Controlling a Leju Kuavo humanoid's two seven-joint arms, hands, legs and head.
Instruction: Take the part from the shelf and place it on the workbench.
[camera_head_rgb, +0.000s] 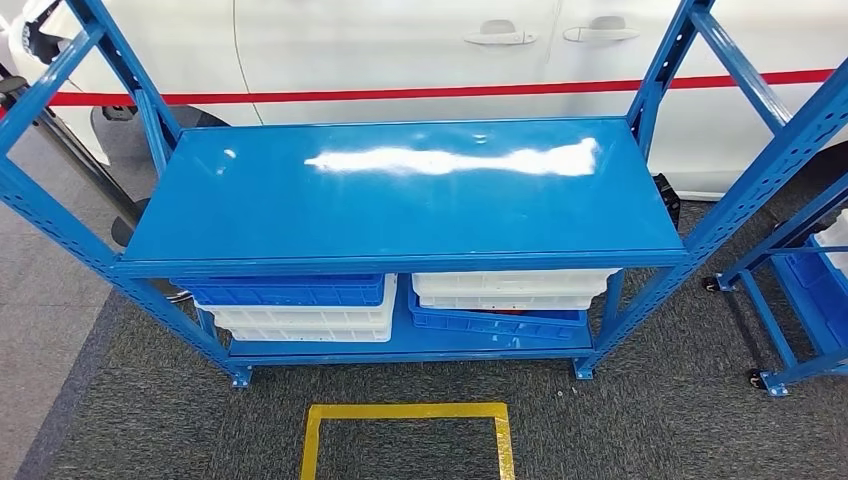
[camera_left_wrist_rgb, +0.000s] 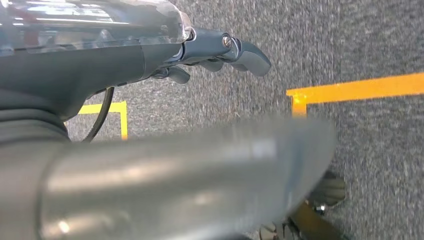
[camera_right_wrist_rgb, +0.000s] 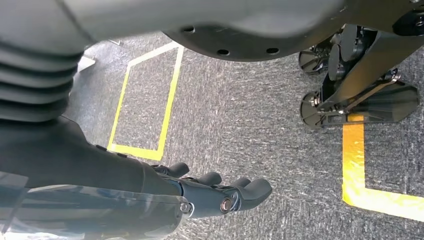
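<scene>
Blue shelf (camera_head_rgb: 400, 200) straight ahead, top deck bare and glossy. Lower deck holds stacked blue and white bins (camera_head_rgb: 300, 305), second stack (camera_head_rgb: 505, 300) beside it. Can't tell which item is the part, bin contents hidden. Left hand (camera_left_wrist_rgb: 220, 52) hangs over grey carpet (camera_left_wrist_rgb: 350, 40), fingers loosely extended, holding nothing. Right hand (camera_right_wrist_rgb: 215, 192) same: fingers apart, nothing held, above carpet near yellow floor tape (camera_right_wrist_rgb: 165, 110). White car (camera_head_rgb: 420, 50) behind shelf
</scene>
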